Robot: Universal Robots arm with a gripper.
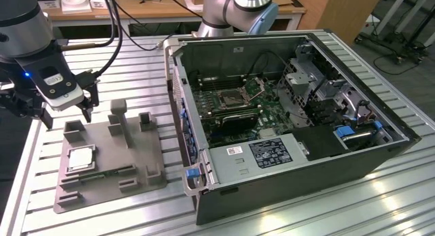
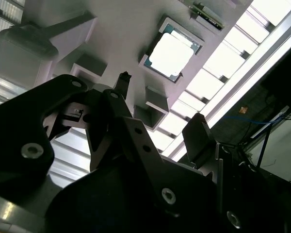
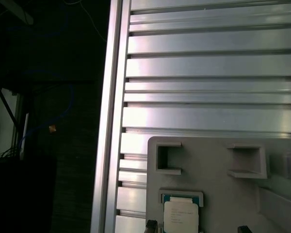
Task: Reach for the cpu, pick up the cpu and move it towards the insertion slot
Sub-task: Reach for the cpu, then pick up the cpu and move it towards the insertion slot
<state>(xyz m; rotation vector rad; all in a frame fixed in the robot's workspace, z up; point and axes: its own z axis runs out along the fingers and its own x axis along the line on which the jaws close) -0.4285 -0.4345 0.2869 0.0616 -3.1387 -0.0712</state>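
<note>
The cpu (image 1: pixel 80 158) is a small silvery square chip lying flat in a recess of the grey tray (image 1: pixel 146 167) on the exterior view's left. My gripper (image 1: pixel 66 116) hangs above the tray's far end, higher than the cpu and a little beyond it, touching nothing. It is open, with nothing between its fingers. In the second wrist view the cpu (image 2: pixel 170 53) lies beyond the open gripper (image 2: pixel 160 104). The first wrist view shows the cpu (image 3: pixel 181 216) in its recess with a fingertip (image 3: pixel 151 225) beside it. The insertion slot (image 1: pixel 231 97) is a silver-framed socket on the motherboard inside the open computer case (image 1: pixel 306 159).
Upright grey posts (image 1: pixel 119 119) rise from the tray close to the gripper. A green memory stick (image 1: pixel 102 174) lies in the tray in front of the cpu. The slatted metal table's edge (image 3: pixel 109 145) runs just past the tray. The arm's base (image 1: pixel 238 11) stands behind the case.
</note>
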